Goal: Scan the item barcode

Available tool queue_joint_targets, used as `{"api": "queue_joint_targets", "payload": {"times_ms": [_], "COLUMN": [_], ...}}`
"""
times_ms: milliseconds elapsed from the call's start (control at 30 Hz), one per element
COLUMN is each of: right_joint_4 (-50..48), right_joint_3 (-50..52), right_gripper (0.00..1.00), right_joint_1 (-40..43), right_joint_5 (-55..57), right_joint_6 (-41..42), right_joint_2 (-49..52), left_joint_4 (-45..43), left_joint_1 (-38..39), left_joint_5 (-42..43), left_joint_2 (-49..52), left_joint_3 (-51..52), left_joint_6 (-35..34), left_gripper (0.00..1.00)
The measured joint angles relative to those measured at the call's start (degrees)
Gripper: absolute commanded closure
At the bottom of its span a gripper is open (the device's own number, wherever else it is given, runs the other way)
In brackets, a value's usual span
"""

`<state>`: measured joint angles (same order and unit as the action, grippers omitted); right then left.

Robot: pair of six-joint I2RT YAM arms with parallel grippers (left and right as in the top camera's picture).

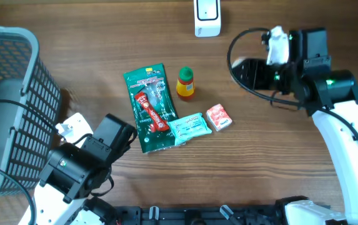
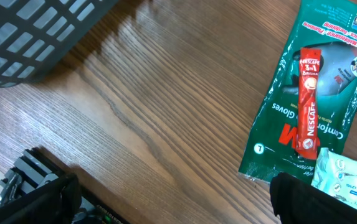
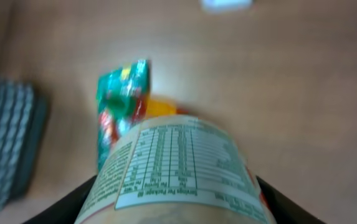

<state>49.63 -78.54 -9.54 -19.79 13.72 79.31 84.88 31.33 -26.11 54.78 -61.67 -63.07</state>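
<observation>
Surface: brown wooden table [image 1: 104, 37], with a grey mesh basket [image 1: 10, 94] at its left edge and a white scanner [image 1: 207, 19] at the far edge.
Item: a round container [image 3: 178, 155] with a pale printed label, held off the table to the right of the scanner.
Right gripper [image 3: 179, 194]: closed partway around the container's body, one finger on each side; the nutrition panel faces the wrist camera.
Barcode: not visible in any view, so I cannot tell which way it faces.
Left gripper [image 2: 172, 202]: jaws wide apart and holding nothing, high over bare wood just beside the green glove packet [image 2: 309, 93].
Loose goods: a red coffee stick [image 2: 308, 102] lies on the glove packet; a tissue pack [image 1: 190, 127], a small yellow bottle [image 1: 185, 83] and a red sachet [image 1: 218, 117] sit close by.
Handling: the container looks stiff and probably light; its smooth label may let it twist in the grip.
Hold: the sides of the body seem the best place, leaving the label's printed faces uncovered.
Risk: turning it towards the scanner could loosen a grip on so curved a wall.
</observation>
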Motion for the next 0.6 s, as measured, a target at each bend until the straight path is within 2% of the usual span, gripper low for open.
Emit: {"api": "queue_joint_targets", "payload": {"times_ms": [133,233,300,333,400,533,600], "right_joint_4": [-12.6,-25.2,-37.0,-38.9,-52.2,-71.6,-78.9], "right_joint_3": [0.0,0.0,0.1,0.1,0.3,0.2,-0.7], "right_gripper": [0.36,0.36,0.36,0.35,0.35,0.28,0.28], "right_joint_1": [0.0,0.0,-0.1,-0.1,-0.6,-3.4,-5.5], "right_joint_5": [6.1,7.9,8.6,8.9,9.1,9.8,10.9], "right_joint_6": [-0.4,-2.5,-3.5,-3.6,-4.2,-7.0,-8.1], "right_joint_2": [4.0,12.1,19.0,19.7,26.8,35.2,39.9], "left_joint_4": [0.0,0.0,0.0,0.1,0.0,-0.1,0.0], "left_joint_1": [0.0,0.0,0.0,-0.1,-0.2,-0.3,-0.3], "left_joint_5": [0.0,0.0,0.0,0.0,0.0,0.2,0.2], "left_joint_2": [0.0,0.0,0.0,0.0,0.0,0.0,0.0], "left_joint_3": [0.0,0.0,0.0,0.0,0.0,0.0,0.0], "left_joint_6": [0.0,0.0,0.0,0.0,0.0,0.0,0.0], "left_gripper": [0.00,0.00,0.00,0.00,0.00,0.00,0.00]}}
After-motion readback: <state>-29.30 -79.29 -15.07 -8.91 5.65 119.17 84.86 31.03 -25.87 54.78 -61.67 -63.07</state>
